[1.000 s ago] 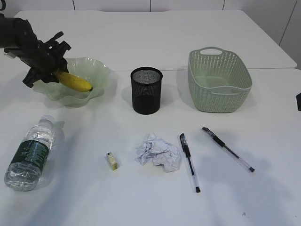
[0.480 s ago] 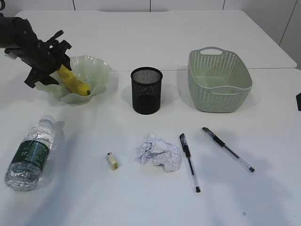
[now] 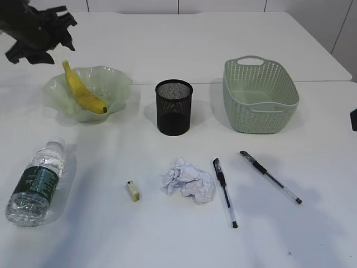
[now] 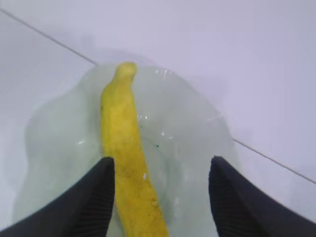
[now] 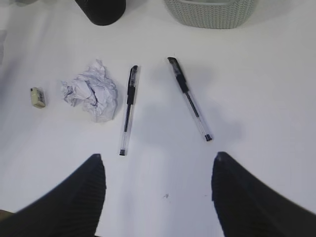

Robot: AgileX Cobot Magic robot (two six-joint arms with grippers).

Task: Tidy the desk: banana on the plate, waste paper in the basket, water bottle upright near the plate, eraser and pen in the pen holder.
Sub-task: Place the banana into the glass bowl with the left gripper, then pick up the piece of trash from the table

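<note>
Left wrist view gives you the banana (image 4: 126, 163) lying loose in the plate (image 4: 197, 123), with the left gripper (image 4: 160, 197) spread and empty above it, so that step looks finished. Your right gripper (image 5: 158, 197) hangs parted and empty off to the right of the pens (image 5: 128, 106), with the waste paper (image 3: 188, 180), eraser (image 3: 133, 190) and toppled water bottle (image 3: 36, 184) lying unobstructed before the pen holder (image 3: 173, 106) and basket (image 3: 260, 96)
</note>
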